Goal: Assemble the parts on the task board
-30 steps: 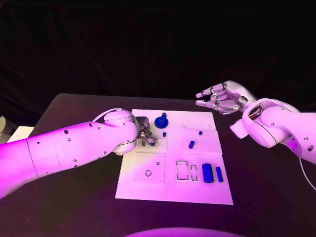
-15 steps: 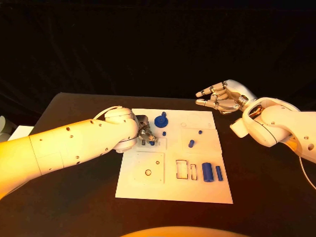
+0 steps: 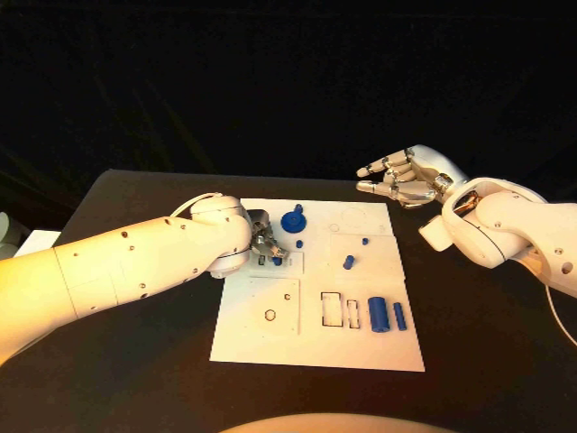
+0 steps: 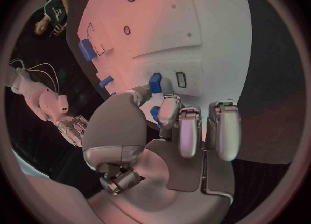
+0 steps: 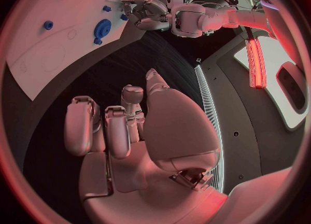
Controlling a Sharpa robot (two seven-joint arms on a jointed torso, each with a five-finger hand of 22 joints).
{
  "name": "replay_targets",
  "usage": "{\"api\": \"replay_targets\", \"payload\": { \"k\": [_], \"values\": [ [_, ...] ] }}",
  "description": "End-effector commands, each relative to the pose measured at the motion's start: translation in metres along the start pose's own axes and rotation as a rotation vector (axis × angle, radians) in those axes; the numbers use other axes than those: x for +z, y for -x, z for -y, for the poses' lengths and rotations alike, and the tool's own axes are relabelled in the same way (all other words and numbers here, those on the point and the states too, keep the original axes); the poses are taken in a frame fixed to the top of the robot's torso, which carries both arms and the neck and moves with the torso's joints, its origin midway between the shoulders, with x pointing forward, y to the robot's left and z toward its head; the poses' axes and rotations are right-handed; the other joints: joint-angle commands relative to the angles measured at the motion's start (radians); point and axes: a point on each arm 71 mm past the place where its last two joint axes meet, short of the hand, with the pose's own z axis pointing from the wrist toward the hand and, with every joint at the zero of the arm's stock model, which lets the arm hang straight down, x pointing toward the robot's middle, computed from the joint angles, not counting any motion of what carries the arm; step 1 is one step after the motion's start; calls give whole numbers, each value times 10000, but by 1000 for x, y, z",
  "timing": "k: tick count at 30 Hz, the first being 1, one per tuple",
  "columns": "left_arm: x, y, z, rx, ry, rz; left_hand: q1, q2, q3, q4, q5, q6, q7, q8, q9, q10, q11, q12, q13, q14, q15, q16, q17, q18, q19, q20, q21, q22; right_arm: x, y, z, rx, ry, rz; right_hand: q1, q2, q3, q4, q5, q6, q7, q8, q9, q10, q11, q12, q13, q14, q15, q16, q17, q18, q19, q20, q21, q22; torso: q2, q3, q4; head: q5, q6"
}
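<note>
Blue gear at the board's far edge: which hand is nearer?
Left. The left hand sits over the task board right beside the blue gear, pinching a small blue part. The right hand hovers off the board's far right corner.

1 task board (image 3: 317, 347), 2 hands (image 3: 265, 242), about 7 blue parts (image 3: 379, 315)

Hidden under the left hand (image 3: 265, 242): part of the task board's (image 3: 317, 347) far-left area. Too small to identify: part (image 4: 155, 83) pinched between fingers (image 4: 170, 111).
</note>
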Motion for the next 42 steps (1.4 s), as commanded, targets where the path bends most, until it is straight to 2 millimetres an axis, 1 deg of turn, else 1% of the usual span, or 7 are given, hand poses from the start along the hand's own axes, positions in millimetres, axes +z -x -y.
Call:
{"api": "replay_targets", "payload": {
  "k": [1,8,12,26,32,36,42],
  "values": [
    [2,-12,-5,231,512,-633,-199,10,-564,224,-39,89,9,58,53,62,-8,81,37,1053,-54,31,2633,-154,840,-68,57,2126,0,-1,-1,-4,87,-117,-67,13,-70,15,43,71,-24,24,11,7,-22,-24,-12,763,-48,-36,1495,62,-5,-67,-38,-12,2,2,6,3,9],
    [2,-11,-7,145,541,-557,-758,331,-2126,333,-85,158,-63,159,226,111,-43,126,72,1053,-95,31,2633,-185,895,-102,149,2262,0,-1,0,11,85,-99,-178,29,-193,77,55,70,-23,12,8,-2,-18,-45,-44,759,-47,-57,1475,66,-12,-69,-61,-41,-3,-7,-2,0,9],
    [2,-10,-9,-1,559,-503,-898,612,-2875,339,-687,128,-59,205,320,121,-77,138,78,1053,-97,31,2633,-186,897,-123,150,2268,1,-1,0,11,82,-84,-218,31,-245,98,51,69,-23,7,7,-4,-17,-49,-54,757,-46,-66,1467,70,-18,-70,-74,-60,7,-7,4,-19,14],
    [-10,5,-7,-797,89,-358,-704,865,-3360,325,-836,-20,-34,170,368,24,-44,0,-63,1053,-103,31,2633,-115,775,-124,-60,1999,1,0,2,-16,38,-33,-218,31,-245,98,51,69,-23,7,7,-4,-17,-49,-54,757,-46,-66,1467,70,-18,-70,-74,-60,-1,-10,2,-25,53],
    [-21,45,-11,-1522,-343,-489,174,1095,-3747,312,-790,-1165,484,-884,-248,-845,383,-1113,-1142,1053,209,31,2633,60,447,114,-655,1279,2,1,4,-41,-16,1,-218,31,-245,98,51,69,-23,7,7,-4,-17,-49,-54,757,-46,-66,1467,70,-18,-70,-74,-60,13,-8,-9,-41,136],
    [-22,73,-19,-1597,-209,-412,602,1157,-3962,310,-787,-1214,651,-1298,-708,-1059,539,-1317,-1372,1053,356,31,2633,87,404,274,-750,1188,3,0,5,-61,-39,7,-218,31,-245,98,51,69,-23,7,7,-4,-17,-49,-54,757,-46,-66,1467,70,-18,-70,-74,-60,8,18,4,-25,173],
    [-12,93,-29,-1392,189,-423,771,1269,-4171,324,-787,-1114,703,-1515,-1062,-1051,588,-1251,-1363,1053,408,31,2633,85,418,348,-742,1213,4,-1,5,-75,-32,-17,-234,37,-272,107,45,68,-23,4,6,-6,-17,-54,-61,756,-46,-73,1460,72,-21,-70,-82,-70,29,-32,18,-57,237]
  ]
}}
